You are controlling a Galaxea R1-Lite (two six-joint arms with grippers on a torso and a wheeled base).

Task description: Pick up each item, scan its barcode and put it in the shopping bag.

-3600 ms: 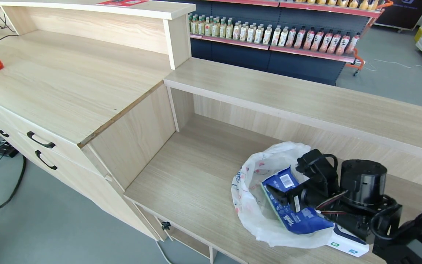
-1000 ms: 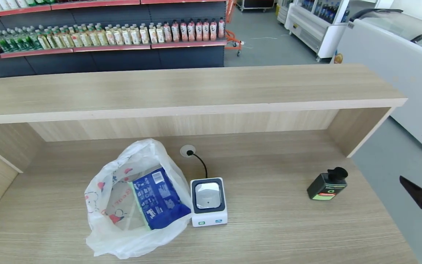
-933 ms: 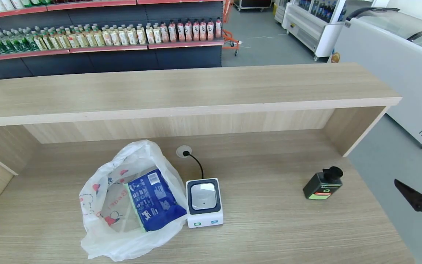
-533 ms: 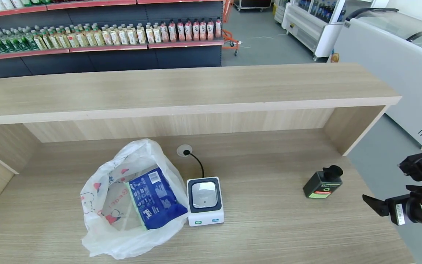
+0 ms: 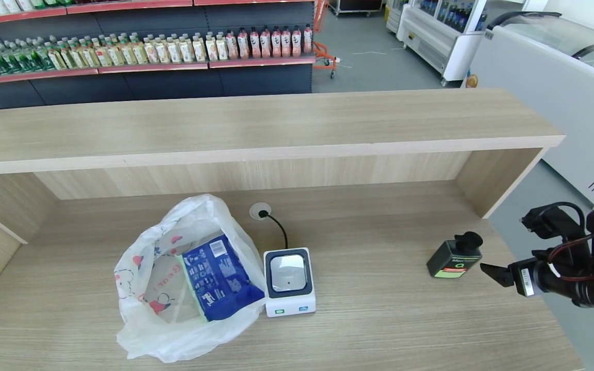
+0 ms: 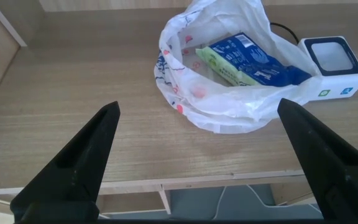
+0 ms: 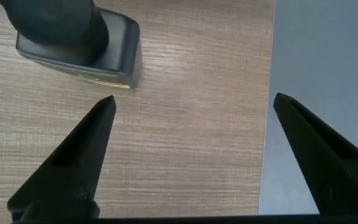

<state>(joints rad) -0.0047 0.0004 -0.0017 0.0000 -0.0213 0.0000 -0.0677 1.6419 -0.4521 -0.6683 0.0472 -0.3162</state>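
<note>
A white scanner [image 5: 289, 281] with a dark glass top is set on the wooden tabletop [image 5: 379, 330]. A black cable [image 5: 279, 229] is led from it into a hole just behind. A raised wooden ledge [image 5: 276, 123] is built along the far side, and shelves of drinks [image 5: 147, 49] are seen beyond it. The shopping bag [image 5: 132, 268] is placed touching the scanner's left side. It is made of thin white plastic with little red and blue pictures, and it is left open. A blue packet [image 5: 219, 278] is leaned inside it, with a barcode on top. The bottle [image 5: 451, 257] is found well apart from the bag, near the tabletop's right edge. It is small and dark green, with a black cap and a pale label. The right gripper [image 7: 192, 98] is held just beside it, fingers spread wide, not touching it. The left gripper [image 6: 197, 104] is held near the bag, also spread wide. The packet's lower end is hidden by the bag. The bottle stands upright.
</note>
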